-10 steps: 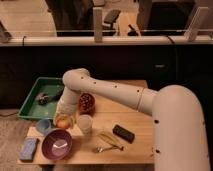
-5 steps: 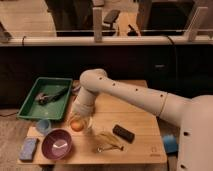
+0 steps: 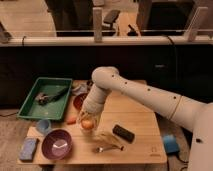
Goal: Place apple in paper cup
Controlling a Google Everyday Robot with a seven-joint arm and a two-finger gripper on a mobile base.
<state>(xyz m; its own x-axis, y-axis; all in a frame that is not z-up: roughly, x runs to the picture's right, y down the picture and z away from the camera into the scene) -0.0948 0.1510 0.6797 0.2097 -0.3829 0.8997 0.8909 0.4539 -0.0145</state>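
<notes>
Now that my hand [image 3: 88, 120], clamped on the apple [image 3: 87, 124], has swung right of the purple bowl [image 3: 56, 144], I expect the drop next.

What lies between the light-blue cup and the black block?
In the camera view: an orange-red item, then the end effector, shut on the apple, mid-table.

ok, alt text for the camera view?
The pincer, shut on the apple, is well above the middle of the wooden table. A purple bowl and green tray are at picture left, a black block at right.
</notes>
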